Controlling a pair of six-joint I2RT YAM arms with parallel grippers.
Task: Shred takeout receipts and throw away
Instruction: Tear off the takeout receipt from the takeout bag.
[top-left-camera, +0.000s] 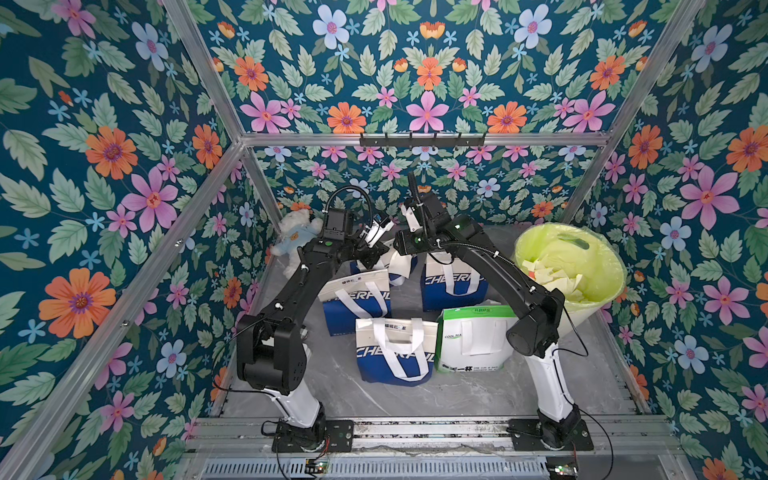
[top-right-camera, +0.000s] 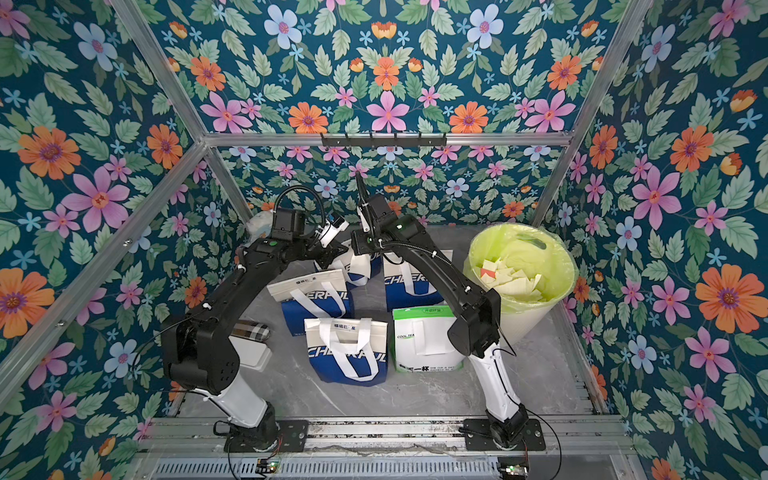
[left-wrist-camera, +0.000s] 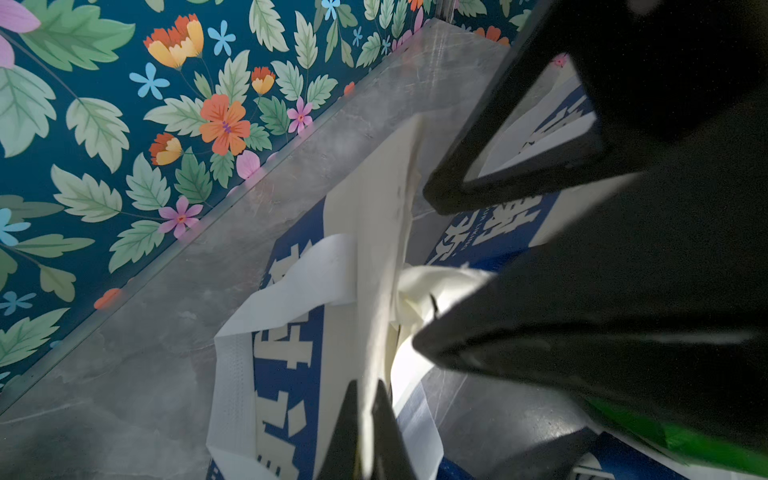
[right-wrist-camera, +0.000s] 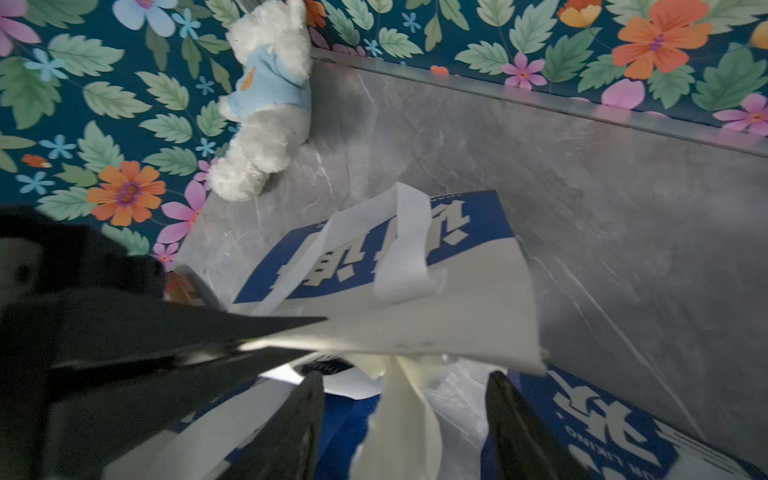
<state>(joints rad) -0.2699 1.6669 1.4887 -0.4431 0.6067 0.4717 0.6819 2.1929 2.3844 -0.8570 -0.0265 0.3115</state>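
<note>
- In both top views the left arm (top-left-camera: 291, 286) and right arm (top-left-camera: 490, 257) reach in to meet above the rear bag (top-left-camera: 401, 268) on the counter (top-left-camera: 457, 395). Their wrists hide the jaws. The lined bin (top-left-camera: 590, 303) stands beside the right arm's base, likely so that arm has only a short swing to drop paper. Torn scraps (top-left-camera: 552, 276) already lie in it.
- In the left wrist view the left claw (left-wrist-camera: 366, 384) is clamped tight on the cream top rim of the bag. The rim rises taut from the claw. I judge this to be the anchoring hold, steadying the bag so the other arm can pull the receipt off it.
- In the right wrist view the right claw (right-wrist-camera: 403, 376) stands with its jaws wide apart. A strip of the receipt hangs loose between them and neither pad touches it. The claw seems placed to take a fresh bite near the left claw, where the receipt should come away cleanly.
</note>
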